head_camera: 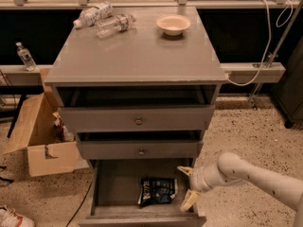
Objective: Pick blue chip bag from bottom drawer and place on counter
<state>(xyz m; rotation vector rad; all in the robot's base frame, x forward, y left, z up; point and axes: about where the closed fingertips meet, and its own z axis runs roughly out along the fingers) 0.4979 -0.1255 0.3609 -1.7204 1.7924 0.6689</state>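
Note:
The blue chip bag (157, 190) lies crinkled on the grey floor of the pulled-out bottom drawer (116, 183), toward its right half. My gripper (187, 186) hangs over the drawer's right side, just right of the bag and apart from it. Its two cream fingers are spread open, one above (184, 170) and one below, and hold nothing. The counter (137, 51) is the glossy grey top of the cabinet, above the two shallower drawers with brass knobs.
Two plastic water bottles (102, 19) lie at the counter's back left and a cream bowl (173, 24) stands at its back right. An open cardboard box (40, 138) sits on the floor left of the cabinet. A small bottle (24, 56) stands on a ledge at far left.

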